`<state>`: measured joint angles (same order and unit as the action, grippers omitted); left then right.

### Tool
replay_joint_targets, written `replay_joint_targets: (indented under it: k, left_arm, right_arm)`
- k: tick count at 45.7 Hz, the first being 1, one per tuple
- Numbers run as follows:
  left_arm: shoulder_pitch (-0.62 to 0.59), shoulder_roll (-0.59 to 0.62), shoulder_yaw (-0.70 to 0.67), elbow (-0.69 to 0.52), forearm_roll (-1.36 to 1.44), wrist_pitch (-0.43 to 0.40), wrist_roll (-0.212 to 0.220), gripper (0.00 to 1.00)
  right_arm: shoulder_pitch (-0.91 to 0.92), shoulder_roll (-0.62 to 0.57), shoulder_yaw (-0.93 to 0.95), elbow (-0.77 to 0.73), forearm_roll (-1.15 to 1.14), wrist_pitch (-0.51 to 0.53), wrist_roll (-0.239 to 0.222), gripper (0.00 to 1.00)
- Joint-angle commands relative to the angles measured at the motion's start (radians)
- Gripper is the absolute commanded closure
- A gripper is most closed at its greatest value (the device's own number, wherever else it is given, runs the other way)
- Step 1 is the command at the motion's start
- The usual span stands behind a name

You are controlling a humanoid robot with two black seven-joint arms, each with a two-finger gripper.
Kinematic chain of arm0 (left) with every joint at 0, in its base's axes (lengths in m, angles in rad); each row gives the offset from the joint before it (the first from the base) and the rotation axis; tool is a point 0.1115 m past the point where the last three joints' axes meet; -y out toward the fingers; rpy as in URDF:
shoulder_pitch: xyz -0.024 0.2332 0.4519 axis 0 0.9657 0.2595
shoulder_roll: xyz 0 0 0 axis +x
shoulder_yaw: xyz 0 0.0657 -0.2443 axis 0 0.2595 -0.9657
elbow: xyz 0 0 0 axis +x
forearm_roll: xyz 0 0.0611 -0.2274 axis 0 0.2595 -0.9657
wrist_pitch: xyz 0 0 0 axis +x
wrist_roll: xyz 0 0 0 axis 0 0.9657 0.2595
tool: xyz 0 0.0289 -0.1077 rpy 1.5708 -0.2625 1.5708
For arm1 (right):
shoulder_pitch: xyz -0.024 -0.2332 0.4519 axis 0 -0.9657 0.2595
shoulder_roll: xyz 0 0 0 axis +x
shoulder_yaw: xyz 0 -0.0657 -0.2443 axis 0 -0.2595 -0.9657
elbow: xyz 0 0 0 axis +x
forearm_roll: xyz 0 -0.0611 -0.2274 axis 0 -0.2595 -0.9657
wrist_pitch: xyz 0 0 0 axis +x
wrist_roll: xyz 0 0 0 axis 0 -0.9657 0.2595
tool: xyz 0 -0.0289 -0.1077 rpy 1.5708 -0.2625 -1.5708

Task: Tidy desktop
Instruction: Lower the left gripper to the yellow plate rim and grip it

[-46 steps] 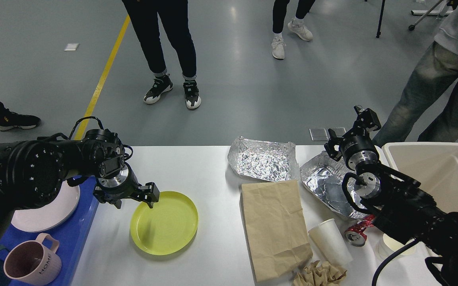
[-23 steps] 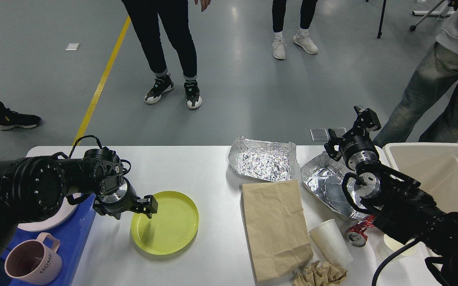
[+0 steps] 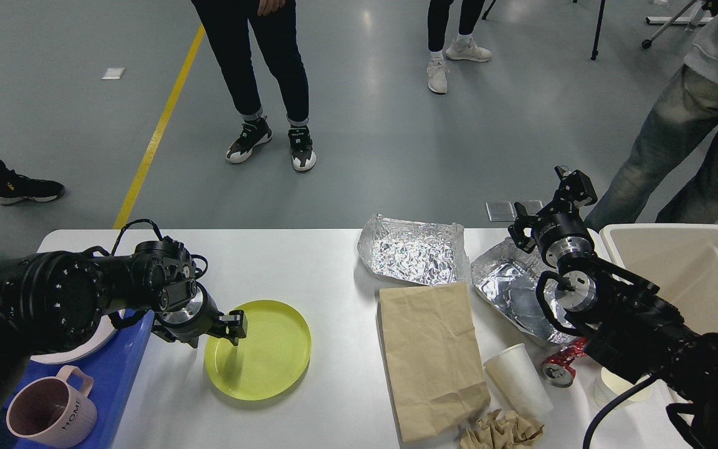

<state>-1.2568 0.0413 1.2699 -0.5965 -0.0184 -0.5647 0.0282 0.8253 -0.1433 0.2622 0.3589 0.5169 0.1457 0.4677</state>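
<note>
Your left gripper [image 3: 229,327] sits at the left rim of the yellow plate [image 3: 259,350], fingers straddling the edge but looking not yet clenched; I'd read that as lining up a rim pinch. Plate lies flat on the desktop [image 3: 309,262], just beside the blue tray [image 3: 123,368], which holds the white plate [image 3: 78,346] and pink mug [image 3: 50,408]; probably where dishes go. Right gripper [image 3: 552,209] is raised over the foil sheets [image 3: 418,249], spread, holding nothing; paper bag [image 3: 427,355], cup [image 3: 518,377], crushed can [image 3: 560,365] lie near the beige bin [image 3: 695,268], likely their destination.
</note>
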Motion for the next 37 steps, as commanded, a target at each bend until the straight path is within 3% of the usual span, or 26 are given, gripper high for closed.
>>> replay_joint_targets:
  k: [1, 12, 19, 32, 37]
  left_arm:
    - [0.002, 0.0, -0.015, -0.002, -0.002, -0.001, 0.058, 0.46]
    - [0.016, 0.002, -0.037, -0.002, -0.003, 0.011, 0.07, 0.47]
    - [0.019, 0.0, -0.037, -0.002, -0.002, 0.008, 0.07, 0.53]
    - [0.019, 0.002, -0.037, -0.003, -0.001, -0.05, 0.071, 0.82]
    - [0.014, 0.003, -0.035, -0.003, -0.002, -0.093, 0.073, 0.99]
  right_arm:
    - [0.0, -0.001, 0.0, 0.0, 0.0, 0.002, 0.0, 0.0]
    - [0.0, 0.001, 0.0, 0.0, 0.0, 0.002, -0.001, 0.0]
    - [0.0, 0.001, 0.0, 0.0, 0.0, 0.002, 0.0, 0.0]
    - [0.0, -0.001, 0.0, 0.0, 0.0, 0.002, 0.0, 0.0]
    - [0.0, 0.001, 0.0, 0.0, 0.0, 0.002, 0.0, 0.0]
